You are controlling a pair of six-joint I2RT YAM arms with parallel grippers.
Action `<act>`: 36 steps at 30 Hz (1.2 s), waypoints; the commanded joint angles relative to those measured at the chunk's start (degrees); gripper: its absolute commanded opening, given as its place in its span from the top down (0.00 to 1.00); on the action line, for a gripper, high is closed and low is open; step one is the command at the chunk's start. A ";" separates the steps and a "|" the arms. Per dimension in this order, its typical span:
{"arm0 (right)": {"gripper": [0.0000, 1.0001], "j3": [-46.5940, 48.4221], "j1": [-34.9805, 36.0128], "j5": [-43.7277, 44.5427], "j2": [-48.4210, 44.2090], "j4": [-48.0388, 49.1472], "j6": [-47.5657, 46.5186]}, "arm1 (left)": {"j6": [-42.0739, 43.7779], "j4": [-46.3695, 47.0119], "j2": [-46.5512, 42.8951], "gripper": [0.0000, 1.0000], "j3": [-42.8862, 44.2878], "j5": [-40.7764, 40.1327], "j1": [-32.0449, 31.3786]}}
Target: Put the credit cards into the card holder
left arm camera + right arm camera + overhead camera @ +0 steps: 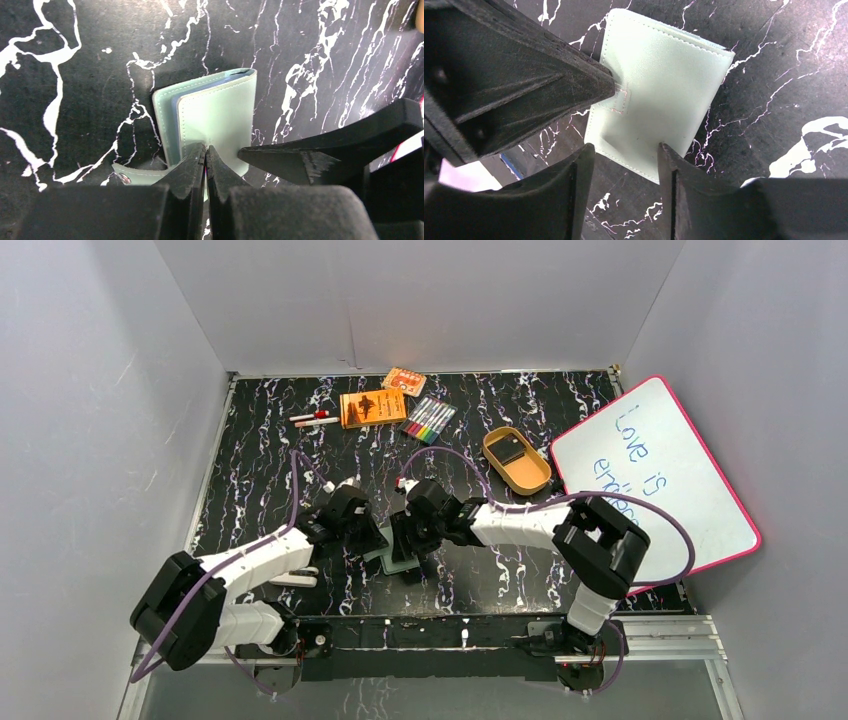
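Though arms point(290, 552) cover it overhead, card holder point(215, 115) closed, tab point(137, 176) unsnapped

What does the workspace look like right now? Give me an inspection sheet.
Surface: black table with white veining.
Job's things: card holder lies between the grippers, cover folded shut; one dark credit card lies in the tan tray.
Clutter: orange boxes, marker pack and pens at the far edge.
Grippers: left gripper shut, its tips over the card holder; right gripper open, holding nothing.
Cables: purple cables loop along both arms.
Surroundings: grey walls; whiteboard at right.
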 commanded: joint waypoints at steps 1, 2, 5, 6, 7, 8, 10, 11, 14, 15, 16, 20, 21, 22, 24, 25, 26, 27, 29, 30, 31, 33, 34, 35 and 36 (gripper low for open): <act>0.39 -0.74 0.05 2.58 -2.88 -1.68 0.40 | -1.06 -2.29 -1.75 0.99 -2.10 -3.67 0.12; 0.36 -1.00 0.01 2.52 -3.52 -1.56 1.12 | -1.19 -2.71 -1.90 0.99 -2.59 -4.11 0.14; 0.29 -2.42 0.01 2.21 -5.38 -0.16 3.26 | -1.82 -2.72 -1.77 1.00 -4.32 -5.01 0.11; 0.28 -2.88 -0.07 1.99 -5.93 0.49 4.01 | -2.11 -2.45 -1.48 1.00 -4.79 -5.04 0.10; 0.26 -3.14 -0.18 1.66 -6.30 0.97 4.73 | -2.25 -2.12 -1.28 1.00 -5.20 -4.84 0.10; 0.25 -3.31 -0.33 1.45 -6.79 1.27 5.37 | -2.30 -1.69 -1.02 1.00 -5.53 -4.69 0.10; 0.23 -3.66 -0.60 1.20 -7.79 1.88 6.15 | -2.53 -1.03 -0.60 1.00 -6.13 -4.51 0.10; 0.23 -3.95 -0.83 1.26 -8.31 2.03 6.49 | -2.51 -0.75 -0.36 1.00 -6.33 -4.35 0.10; 0.21 -5.93 -2.52 0.64 -9.98 4.11 7.89 | -2.47 0.02 0.15 1.00 -6.95 -4.31 0.10; 0.21 -6.83 -3.53 -0.33 -10.44 4.89 8.47 | -2.43 0.25 0.33 1.00 -7.18 -4.20 0.12; 0.20 -7.95 -4.55 -1.36 -10.87 5.83 9.02 | -2.40 0.51 0.46 1.00 -7.50 -4.12 0.12; 0.20 -10.18 -7.24 -3.11 -12.08 7.03 9.09 | -2.74 0.61 0.14 1.00 -8.22 -3.99 0.10; 0.20 -10.30 -7.50 -3.25 -12.41 7.10 8.74 | -2.66 -0.53 -0.43 1.00 -7.78 -4.26 0.10; 0.21 -10.20 -7.57 -3.28 -12.63 7.05 8.14 | -2.47 -1.81 -1.41 1.00 -7.34 -4.80 0.10; 0.24 -9.35 -7.48 -3.63 -12.87 6.82 6.59 | -2.27 -4.68 -4.24 1.00 -6.42 -6.96 0.10; 0.26 -8.85 -7.28 -3.64 -12.75 6.44 5.94 | -2.18 -6.27 -6.57 1.00 -5.84 -7.91 0.12; 0.29 -8.30 -7.06 -3.44 -12.66 6.04 5.23 | -2.07 -7.65 -8.31 1.00 -5.16 -8.76 0.15; 0.32 -7.70 -6.62 -2.91 -12.62 5.53 4.53 | -1.86 -9.01 -9.80 1.00 -4.33 -9.51 0.10; 0.36 -6.75 -5.63 -2.39 -12.57 5.11 3.40 | -1.52 -11.77 -12.46 1.00 -2.46 -10.49 0.10; 0.38 -6.41 -5.30 -2.33 -12.42 5.02 3.15 | -1.44 -13.11 -13.48 1.00 -1.38 -10.93 0.14; 0.40 -6.09 -5.11 -2.27 -12.25 4.81 3.03 | -1.42 -14.10 -14.48 1.00 -0.46 -11.19 0.17; 0.42 -6.05 -4.89 -2.32 -11.93 4.88 3.14 | -1.65 -14.70 -16.08 1.00 1.07 -10.76 0.18; 0.43 -6.23 -5.00 -2.25 -11.98 4.96 3.25 | -1.92 -14.10 -16.54 0.99 1.60 -9.94 0.18; 0.43 -6.50 -5.03 -2.11 -12.04 5.21 3.28 | -2.04 -12.56 -16.67 0.99 1.85 -8.73 0.20; 0.43 -6.73 -5.04 -1.94 -12.17 5.33 3.40 | -2.11 -10.71 -16.40 0.98 1.93 -6.87 0.19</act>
